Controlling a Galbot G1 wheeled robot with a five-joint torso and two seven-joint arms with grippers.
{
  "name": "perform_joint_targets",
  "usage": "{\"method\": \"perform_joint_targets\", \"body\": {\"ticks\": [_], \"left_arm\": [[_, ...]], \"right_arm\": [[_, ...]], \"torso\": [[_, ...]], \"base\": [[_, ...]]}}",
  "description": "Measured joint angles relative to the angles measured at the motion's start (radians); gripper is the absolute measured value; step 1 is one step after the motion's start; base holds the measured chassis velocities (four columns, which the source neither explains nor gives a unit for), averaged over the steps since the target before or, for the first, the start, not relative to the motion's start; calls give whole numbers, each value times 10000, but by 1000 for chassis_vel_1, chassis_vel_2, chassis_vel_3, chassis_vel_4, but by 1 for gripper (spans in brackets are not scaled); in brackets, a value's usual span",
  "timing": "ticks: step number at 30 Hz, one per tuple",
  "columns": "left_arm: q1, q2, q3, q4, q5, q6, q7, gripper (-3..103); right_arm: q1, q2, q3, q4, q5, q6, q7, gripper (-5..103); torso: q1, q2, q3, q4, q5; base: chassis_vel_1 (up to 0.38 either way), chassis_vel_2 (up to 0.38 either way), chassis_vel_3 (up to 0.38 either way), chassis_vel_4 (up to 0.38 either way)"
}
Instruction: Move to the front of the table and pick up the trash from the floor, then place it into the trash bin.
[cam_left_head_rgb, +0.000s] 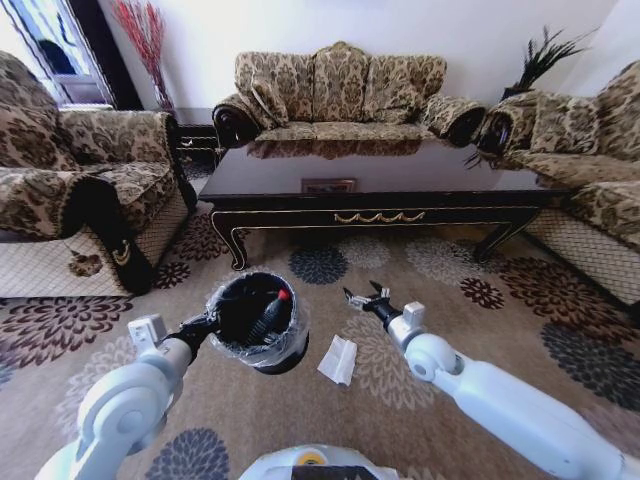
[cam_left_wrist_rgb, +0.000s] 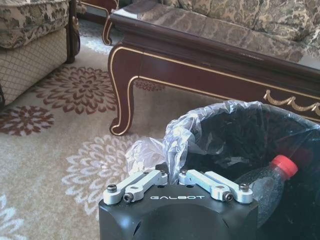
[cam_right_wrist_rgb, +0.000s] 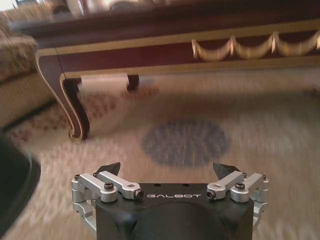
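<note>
Here, in the head view, you have the table (cam_left_head_rgb: 380, 190) across the upper middle of the frame, with the robot standing before its long front edge. The left gripper (cam_left_head_rgb: 208, 322) sits at lower left, clamped on the near rim of the trash bin (cam_left_head_rgb: 255, 318); judged from that grip, the bin is held steady or carried so that litter can be dropped in without tipping it. A clear bottle with a red cap (cam_left_head_rgb: 270, 316) already lies inside. The white napkin (cam_left_head_rgb: 338, 360) lies flat on the carpet (cam_left_head_rgb: 440, 270) at lower centre, just right of the bin. The right gripper (cam_left_head_rgb: 362, 296) hovers above and slightly beyond the napkin, well apart from it, with its jaws spread and nothing in them.

Next, in the left wrist view, note the crinkled bag liner (cam_left_wrist_rgb: 165, 145) bunched between the closed fingers at lower centre. The bottle (cam_left_wrist_rgb: 265, 182) rests at lower right inside the bin, and the table's carved leg (cam_left_wrist_rgb: 119, 95) stands at centre left.

Finally, in the right wrist view, the jaws stand wide apart at the bottom of the frame, over bare carpet. The table's gold-trimmed apron (cam_right_wrist_rgb: 240, 47) spans the top. The napkin remains to be collected.
</note>
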Motion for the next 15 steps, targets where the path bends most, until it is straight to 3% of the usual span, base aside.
{"method": "perform_joint_targets", "body": {"ticks": [2, 4, 11, 15], "left_arm": [[-5, 0, -15, 0, -3, 0, 1, 4], [-28, -27, -59, 10, -4, 1, 3, 4], [-23, -22, -209, 70, 18, 1, 19, 4], [-6, 79, -448, 84, 2, 1, 18, 4]], "right_arm": [[-3, 82, -160, -45, 117, -72, 166, 100], [57, 554, -890, -301, 654, -385, 874, 100], [283, 1680, -2281, -1031, 1432, -1071, 2051, 100], [293, 2131, -2739, -1540, 1400, -1268, 2372, 100]], "torso": [[0, 0, 0, 1, 0], [0, 0, 1, 3, 1], [0, 0, 0, 3, 0], [0, 0, 1, 2, -2]], "base": [[0, 0, 0, 0], [0, 0, 0, 0], [0, 0, 0, 0], [0, 0, 0, 0]]}}
